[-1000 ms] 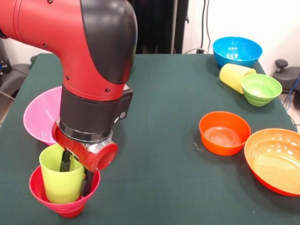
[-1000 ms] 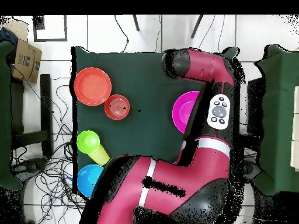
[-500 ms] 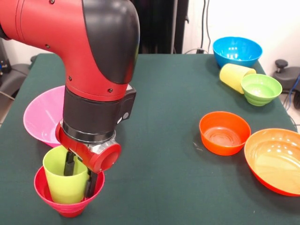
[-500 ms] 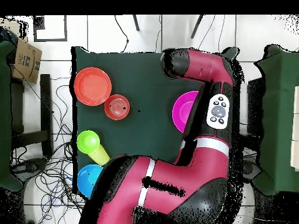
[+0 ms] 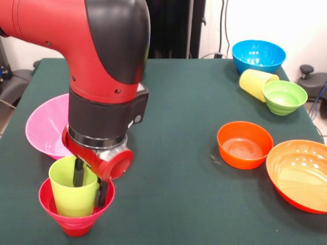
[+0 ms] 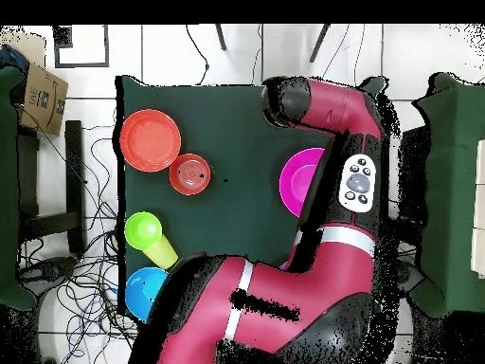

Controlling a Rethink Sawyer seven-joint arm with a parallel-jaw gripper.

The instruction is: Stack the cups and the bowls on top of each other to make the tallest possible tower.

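On the dark green tabletop six bowls and three cups can be counted. Two bowls are orange: a large glossy orange plastic bowl at the right edge in the front view, and a smaller round orange plastic bowl just beside it, toward the table's middle. One medium blue plastic bowl stands at the far right corner. One small ribbed green plastic bowl sits near the right edge, and the one pale yellow tapered plastic cup lies on its side touching it, between the green bowl and the blue one. One large pink plastic bowl stands near the left edge, partly hidden by the arm.

At the near left corner stands the only stack: one lime green tapered plastic cup upright inside a small magenta-red plastic bowl with flaring walls. With the red cup under the bowl, that makes a tower of three pieces. The red and black robot arm comes down over it, and its open gripper straddles the right wall of the lime green cup, one dark finger inside the cup and the other outside, between cup and bowl.

From overhead the arm covers the stack; the pink bowl, both orange bowls, the green bowl, the yellow cup and the blue bowl show along the two sides of the table. A cardboard box lies on the floor beyond one corner.
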